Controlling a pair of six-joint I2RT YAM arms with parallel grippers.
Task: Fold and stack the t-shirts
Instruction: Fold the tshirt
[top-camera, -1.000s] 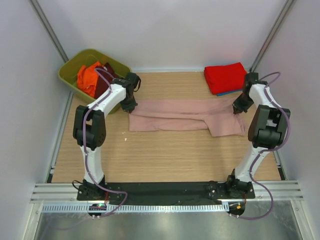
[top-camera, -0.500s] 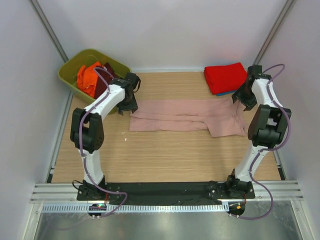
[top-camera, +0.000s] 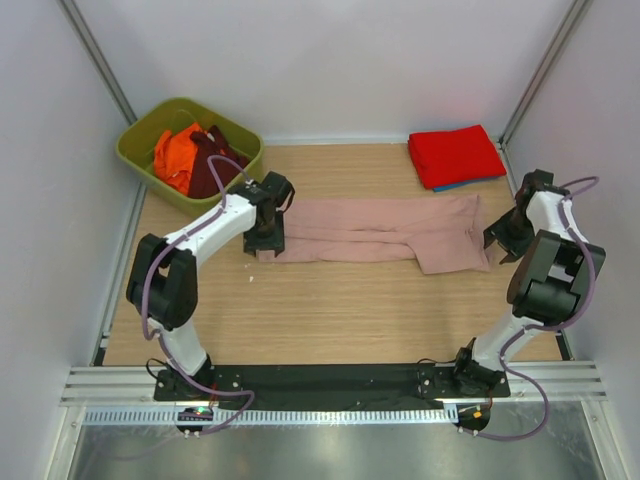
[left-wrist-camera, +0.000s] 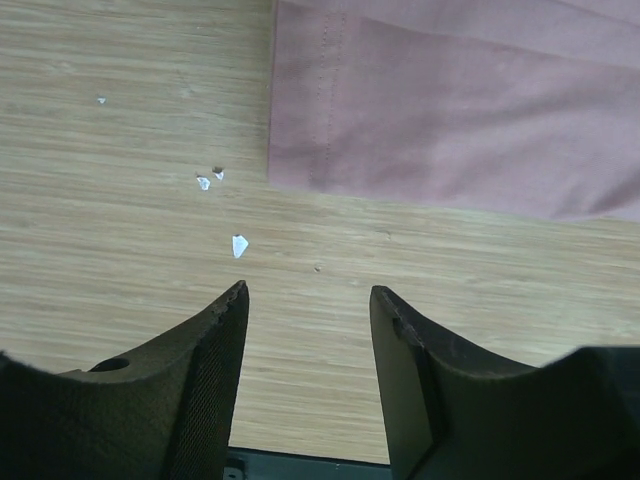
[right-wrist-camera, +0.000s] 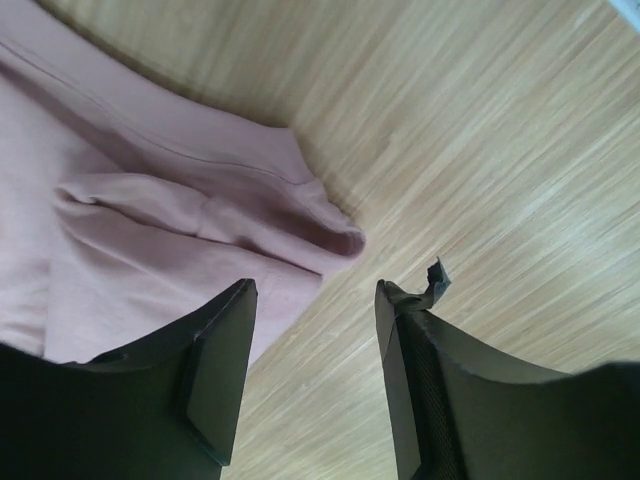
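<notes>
A dusty-pink t-shirt (top-camera: 380, 230) lies folded into a long strip across the middle of the table. My left gripper (top-camera: 266, 240) hovers at its left end, open. In the left wrist view the left gripper (left-wrist-camera: 308, 290) has only bare wood between its fingers, and the pink t-shirt's corner (left-wrist-camera: 450, 120) lies just ahead. My right gripper (top-camera: 500, 236) stands open off the shirt's right end. In the right wrist view the right gripper (right-wrist-camera: 315, 285) holds nothing, and the bunched pink t-shirt (right-wrist-camera: 150, 230) lies ahead to the left.
A folded red t-shirt (top-camera: 455, 153) rests on a blue t-shirt (top-camera: 452, 186) at the back right. A green bin (top-camera: 140, 150) at the back left holds an orange t-shirt (top-camera: 175, 155) and a maroon t-shirt (top-camera: 212, 165). Small white crumbs (left-wrist-camera: 238, 245) dot the wood.
Both grippers have opened and let go of the pink t-shirt's ends. The left one moved toward the near side, the right one outward to the right and nearer.
</notes>
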